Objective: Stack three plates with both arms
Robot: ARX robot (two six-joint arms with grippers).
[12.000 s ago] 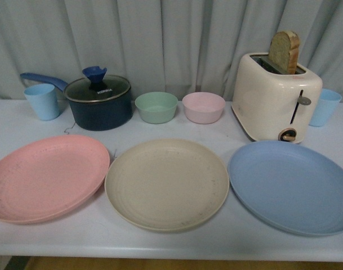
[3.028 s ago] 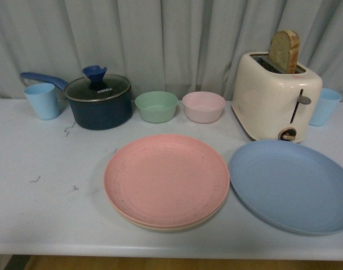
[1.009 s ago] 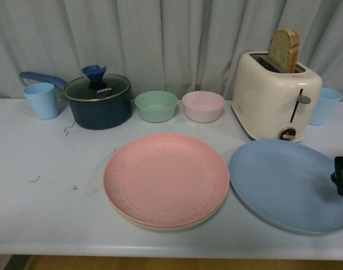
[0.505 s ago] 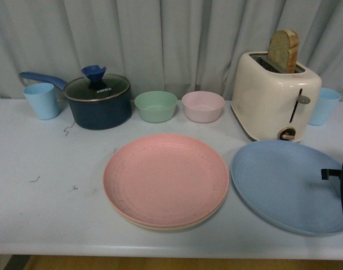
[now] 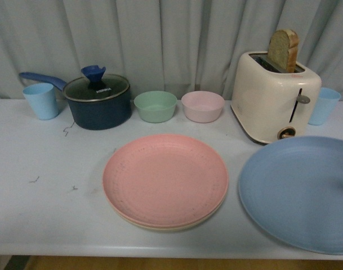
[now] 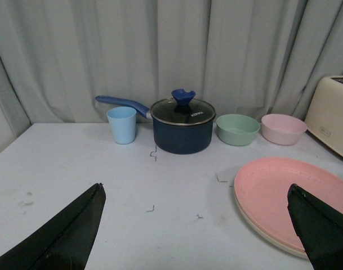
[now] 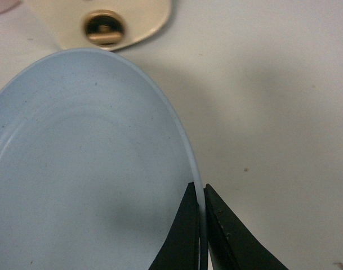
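The pink plate lies on the beige plate at the table's middle; only the beige rim shows beneath it. To the right, the blue plate is lifted and tilted, its rim reaching past the frame's right edge. My right gripper is shut on the blue plate, pinching its rim; the gripper itself is out of the front view. My left gripper hangs open over bare table, left of the pink plate, with nothing between its fingers.
Along the back stand a blue cup, a dark lidded saucepan, a green bowl, a pink bowl, a cream toaster holding bread, and another blue cup. A curtain hangs behind.
The pink plate went from the left onto the beige plate. The right gripper then came in from the right, and the blue plate has now risen and tilted, looking larger.
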